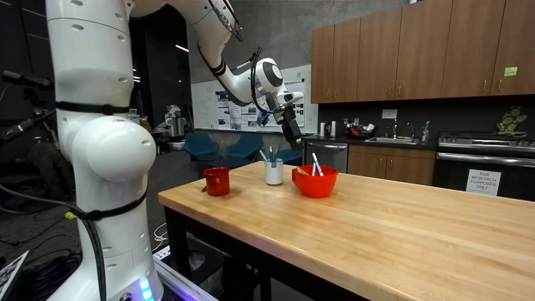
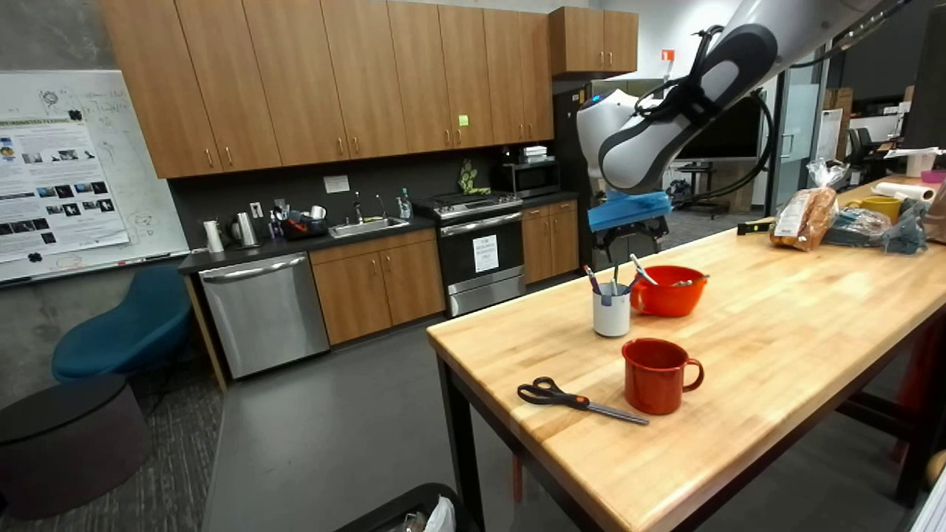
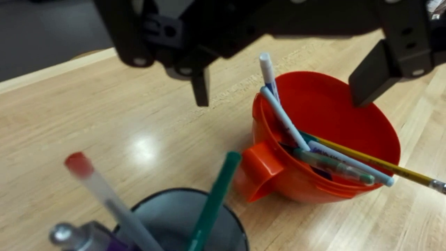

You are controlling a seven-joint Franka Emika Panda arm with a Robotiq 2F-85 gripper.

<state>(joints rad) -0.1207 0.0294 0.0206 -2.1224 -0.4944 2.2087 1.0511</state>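
Wrist view: gripper [image 3: 280, 101] has fingers well apart, gripping nothing. Orange-red bowl [image 3: 318, 101] below, pens [image 3: 284, 118] and a yellow pencil [image 3: 376, 161] leaning in it. White cup [image 3: 174, 200] just beside bowl's handle [image 3: 263, 162], green pen [image 3: 215, 198] and red-capped pen [image 3: 120, 212] sticking up.

In an exterior view: gripper tilted above wooden table [image 1: 397, 213], near cup and bowl, touching neither. Red mug [image 1: 217, 183] stands apart from both, near table's end. Wood cabinets [image 1: 422, 58] and stove [image 1: 489, 163] in back.

In an exterior view: black-handled scissors [image 2: 576, 401] lie flat just beside mug, bagged bread [image 2: 805, 216] sits farther along table, well apart from bowl.
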